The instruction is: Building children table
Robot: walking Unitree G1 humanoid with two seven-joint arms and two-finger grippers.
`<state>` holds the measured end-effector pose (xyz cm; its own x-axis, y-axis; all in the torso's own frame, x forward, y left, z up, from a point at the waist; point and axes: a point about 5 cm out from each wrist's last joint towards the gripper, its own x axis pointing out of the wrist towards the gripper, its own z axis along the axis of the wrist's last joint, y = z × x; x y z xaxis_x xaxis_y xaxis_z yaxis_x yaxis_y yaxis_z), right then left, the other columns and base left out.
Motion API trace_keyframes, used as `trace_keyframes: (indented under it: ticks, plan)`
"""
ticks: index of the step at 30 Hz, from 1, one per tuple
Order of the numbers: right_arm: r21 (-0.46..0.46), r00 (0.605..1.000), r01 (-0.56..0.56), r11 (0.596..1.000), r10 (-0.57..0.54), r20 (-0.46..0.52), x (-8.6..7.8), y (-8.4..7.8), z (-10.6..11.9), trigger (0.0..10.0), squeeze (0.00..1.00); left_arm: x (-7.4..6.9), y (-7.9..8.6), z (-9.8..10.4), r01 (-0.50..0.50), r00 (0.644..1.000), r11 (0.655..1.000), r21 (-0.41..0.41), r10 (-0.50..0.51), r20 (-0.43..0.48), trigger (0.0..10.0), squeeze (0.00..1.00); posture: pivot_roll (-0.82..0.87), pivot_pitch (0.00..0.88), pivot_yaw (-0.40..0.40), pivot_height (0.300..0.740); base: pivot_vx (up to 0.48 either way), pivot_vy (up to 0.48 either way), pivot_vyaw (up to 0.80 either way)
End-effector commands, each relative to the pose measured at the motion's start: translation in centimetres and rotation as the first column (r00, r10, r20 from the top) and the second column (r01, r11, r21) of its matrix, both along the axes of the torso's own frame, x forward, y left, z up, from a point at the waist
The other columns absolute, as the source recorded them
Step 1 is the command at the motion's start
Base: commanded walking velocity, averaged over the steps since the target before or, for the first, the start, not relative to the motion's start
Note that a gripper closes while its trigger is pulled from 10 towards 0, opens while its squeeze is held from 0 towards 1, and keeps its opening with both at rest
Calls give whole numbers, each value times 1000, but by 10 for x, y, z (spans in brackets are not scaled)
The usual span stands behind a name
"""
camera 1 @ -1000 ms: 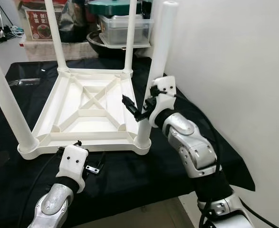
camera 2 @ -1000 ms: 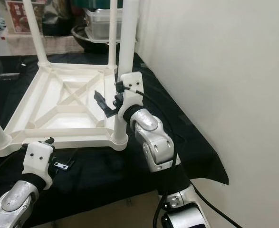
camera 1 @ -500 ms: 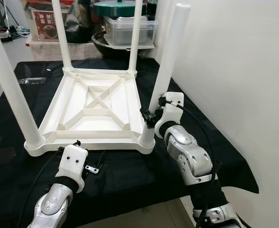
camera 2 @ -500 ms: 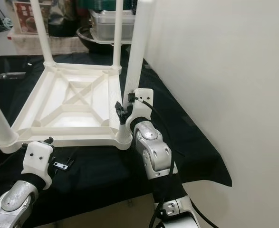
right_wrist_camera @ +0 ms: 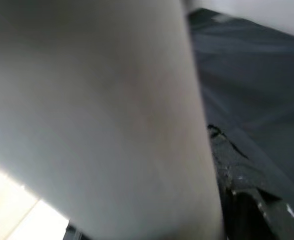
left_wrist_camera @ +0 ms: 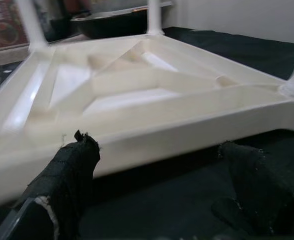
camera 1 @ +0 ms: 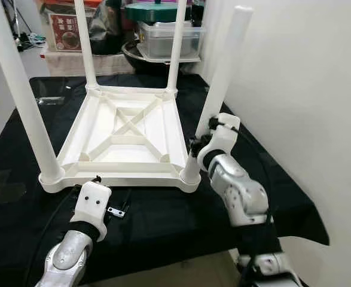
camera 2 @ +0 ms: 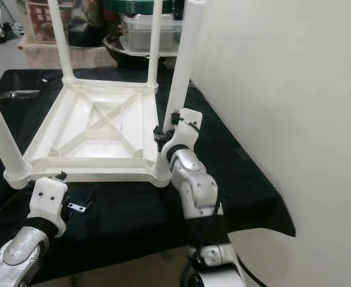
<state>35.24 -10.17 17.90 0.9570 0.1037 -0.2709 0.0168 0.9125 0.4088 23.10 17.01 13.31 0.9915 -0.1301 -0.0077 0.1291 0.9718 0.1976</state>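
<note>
1. The white children's table [camera 1: 124,134] lies upside down on the counter [camera 1: 163,221], which is draped in black cloth. Its ribbed underside faces up.
2. All four corner sockets carry a leg. The two far legs and the near-left leg [camera 1: 26,101] stand upright. The near-right leg [camera 1: 220,84] leans slightly outward toward the wall [camera 1: 307,78].
3. The right pincer [camera 1: 198,143] is at the lower part of the near-right leg, just above the socket. The right wrist view has the leg pressed close against the camera. The fingers appear to be around the leg, but whether they clamp it cannot be told.
4. The left pincer [left_wrist_camera: 162,165] hovers low over the cloth, just in front of the near rim of the table. Its two black fingers [left_wrist_camera: 71,170] are spread apart and hold nothing.
5. A small metal part [camera 1: 116,211] is attached to the left pincer.
6. Progress, as judged: leg fitting is nearly complete. Remaining work is likely to straighten and fully seat the near-right leg, then turn the table onto its legs.
7. Storage boxes and a pot [camera 1: 157,30] stand behind the counter.
</note>
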Motion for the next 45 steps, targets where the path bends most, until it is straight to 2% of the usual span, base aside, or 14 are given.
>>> trace_keyframes:
  ticks: [1,7,10,12,15,17,20,22,38,40,41,42,44,45]
  plan:
    - [302,959,51,952,37,-280,-6,19,-38,0,0,-1,-1,2,-4,1000,1000,-5,4,16,10000,0,113,0,-135,740,0,0,0]
    - [396,945,83,914,54,-322,-6,28,-40,0,0,-1,0,3,-6,1000,1000,-6,6,19,10000,0,116,0,-137,740,0,0,0]
    - [520,914,81,850,144,-379,-8,52,-46,0,0,-1,-1,3,-5,1000,1000,-5,5,20,10000,0,122,0,-143,740,0,0,0]
    - [520,914,81,850,144,-379,-8,52,-46,0,0,-1,-1,3,-5,1000,1000,-5,5,20,10000,0,122,0,-143,740,0,0,0]
    - [543,856,-11,840,288,-429,-25,83,-57,0,0,-2,-2,3,-7,1000,1000,-6,7,22,10000,0,131,0,-153,740,0,0,0]
    - [543,856,-11,840,288,-429,-25,83,-57,0,0,-2,-2,3,-7,1000,1000,-6,7,22,10000,0,131,0,-153,740,0,0,0]
    - [500,770,-100,860,386,-509,-45,103,-78,0,0,-2,-3,3,-10,1000,1000,-6,10,28,10000,0,139,0,-159,740,0,0,0]
    - [480,732,-98,872,390,-558,-50,106,-88,0,0,-3,-2,5,-14,999,1000,-4,14,37,10000,0,139,0,-159,740,0,0,0]
    - [415,772,-51,908,300,-561,-34,86,-89,0,0,-5,2,9,-49,997,998,-26,51,63,10000,0,138,0,-164,740,0,0,0]
    - [379,791,-79,922,290,-539,-32,86,-88,0,0,-5,2,8,-49,997,998,-25,51,63,10000,0,137,0,-158,740,0,0,0]
    - [287,850,-204,936,315,-423,-26,87,-76,0,0,-5,2,8,-49,997,999,-24,50,63,10000,0,139,0,-158,740,0,0,0]
    - [228,877,-270,935,337,-342,-23,89,-65,1333,0,-5,2,8,-49,997,999,-23,50,62,10000,0,139,0,-157,740,0,0,0]
    - [192,889,-308,932,354,-291,-22,90,-58,1333,0,-5,2,8,-49,997,999,-22,50,62,10000,0,138,0,-157,740,0,0,0]
    - [109,909,-340,934,356,-218,-19,87,-47,10000,780,-5,2,8,-49,997,999,-22,50,61,10000,0,138,0,-157,740,0,0,0]
